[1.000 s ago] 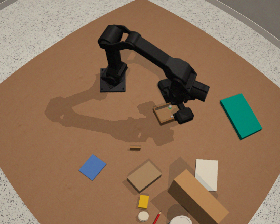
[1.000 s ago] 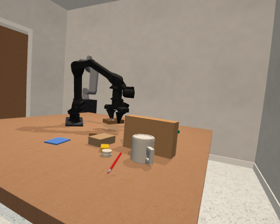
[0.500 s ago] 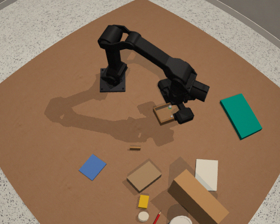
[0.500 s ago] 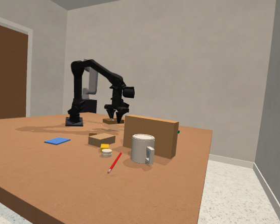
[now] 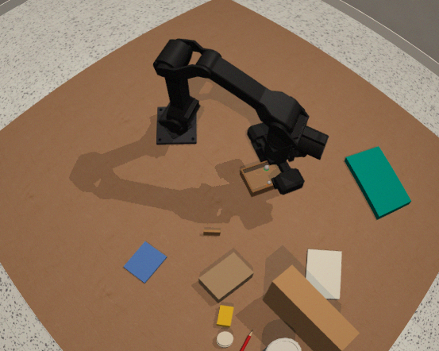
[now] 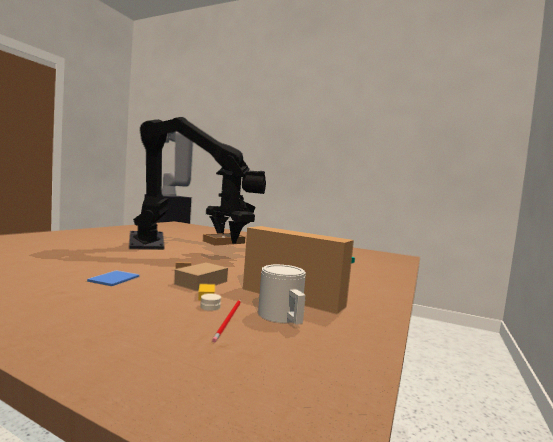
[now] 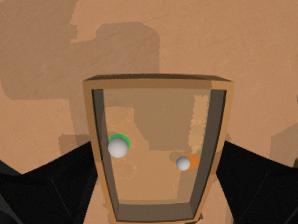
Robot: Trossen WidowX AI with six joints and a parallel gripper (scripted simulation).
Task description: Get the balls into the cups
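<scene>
Left finger: through the wrist camera I see the black left-hand pad (image 7: 92, 156) against the side wall of the tray.
Green cup: the green round cup (image 7: 122, 137) (image 5: 267, 170) shows as a crescent beyond the large pale grey ball (image 7: 118, 148) (image 5: 267, 167), which overlaps most of it. I read that ball as at the cup or in it, though I can't confirm it has settled.
Wooden puzzle: the shallow, rectangular brown wooden puzzle (image 5: 247, 184) (image 6: 216, 240) (image 7: 158, 84) lies between my fingertips, its far end reaching out past them. It is low over the table, and I can't tell whether its underside touches.
Gripper: my black parallel-jaw gripper (image 5: 272, 171) (image 6: 229, 237) (image 7: 157, 145) is clenched across the puzzle's width, grasping it by both long sides.
Small ball: the small pale grey ball (image 7: 183, 163) (image 5: 269, 183) sits just left of the orange cup's middle, overlapping its edge; I wouldn't call it captured.
Orange cup: the orange round cup (image 7: 194, 162) is mostly uncovered, so I judge a gentle tilt toward it may be needed.
Left to do: confirm both balls, set the puzzle flat, release. Tilting too hard could dislodge the large ball.
</scene>
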